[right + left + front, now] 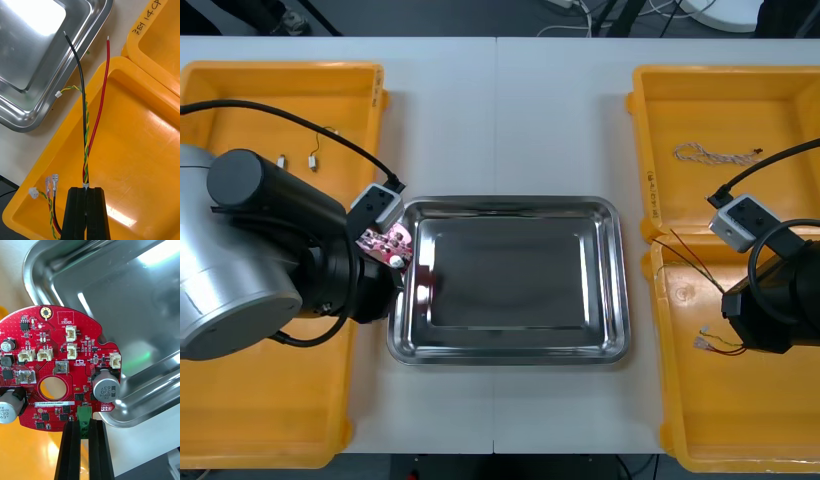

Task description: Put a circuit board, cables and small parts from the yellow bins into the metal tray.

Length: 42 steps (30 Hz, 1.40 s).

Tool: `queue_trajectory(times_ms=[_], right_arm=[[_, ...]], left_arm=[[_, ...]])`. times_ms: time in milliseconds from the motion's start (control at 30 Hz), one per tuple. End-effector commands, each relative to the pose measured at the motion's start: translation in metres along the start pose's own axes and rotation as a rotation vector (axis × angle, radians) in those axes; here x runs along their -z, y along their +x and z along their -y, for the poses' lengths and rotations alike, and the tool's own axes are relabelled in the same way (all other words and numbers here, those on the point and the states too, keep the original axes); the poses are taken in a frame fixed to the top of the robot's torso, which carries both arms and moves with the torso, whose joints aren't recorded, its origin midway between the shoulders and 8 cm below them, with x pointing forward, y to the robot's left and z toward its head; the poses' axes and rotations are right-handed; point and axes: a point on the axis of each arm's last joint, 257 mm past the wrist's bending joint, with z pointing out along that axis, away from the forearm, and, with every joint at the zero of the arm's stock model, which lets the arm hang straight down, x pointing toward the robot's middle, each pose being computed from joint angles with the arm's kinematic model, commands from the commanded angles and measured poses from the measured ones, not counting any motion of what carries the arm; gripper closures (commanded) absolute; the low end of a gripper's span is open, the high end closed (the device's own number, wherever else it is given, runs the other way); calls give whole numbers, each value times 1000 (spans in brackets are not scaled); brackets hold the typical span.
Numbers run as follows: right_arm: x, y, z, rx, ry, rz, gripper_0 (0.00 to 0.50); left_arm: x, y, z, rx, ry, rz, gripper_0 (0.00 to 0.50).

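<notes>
- Near left yellow bin (270, 420): its floor lies bare. The left arm passes above the left bins, reaching right toward the tray.
- Near right yellow bin (740, 430): the right end effector (87, 189) hangs over it, its fingers pinched narrow on a cable bundle (88, 150) of red, black and yellow-green twisted wires. The grip falls partway along the bundle, so the terminal ends droop beside the fingers. The stripped ends reach over the bin's rim toward the tray. This is judged a lift-out grasp, with the transfer yet to be made.
- Left end effector (84, 423): its fingers are closed narrow on the green terminal block (84, 412) at the edge of the round red circuit board (60, 367). Holding by this edge block probably keeps the fingers off the mounted components.
- Board position: it hangs above the left rim of the metal tray (505, 357), near the tray's far left corner and partly over the tray floor. The next step is judged to be moving it fully inside before letting go.
- Metal tray: bare and shiny, with nothing in it yet. It sits mid-desk (510, 120) between the bins, within reach of both arms.
- Far left yellow bin (240, 110): two short cables with small connectors lie apart on its floor.
- Far right yellow bin (720, 100): one twisted cable (710, 155) lies loose on its floor.
</notes>
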Motion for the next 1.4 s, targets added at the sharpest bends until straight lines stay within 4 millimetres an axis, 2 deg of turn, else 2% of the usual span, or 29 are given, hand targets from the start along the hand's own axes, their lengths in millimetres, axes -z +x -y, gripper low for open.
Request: queue_trajectory(times_ms=[33, 333, 633, 833, 1133, 1400], right_arm=[[10, -6, 3, 24, 38, 16, 500], [9, -6, 4, 24, 41, 16, 500], [9, -6, 4, 24, 41, 16, 500], [9, -6, 5, 23, 42, 16, 500], [10, -7, 4, 23, 43, 18, 500], [9, -7, 4, 23, 41, 17, 500]], left_arm=[[4, -16, 18, 65, 4, 38, 500], [-10, -22, 37, 113, 9, 28, 500], [-38, -20, 49, 145, -1, 1, 500], [-52, -25, 65, 158, 12, 12, 500], [-60, -20, 87, 154, 41, 8, 500], [-66, -15, 99, 168, 60, -4, 500]])
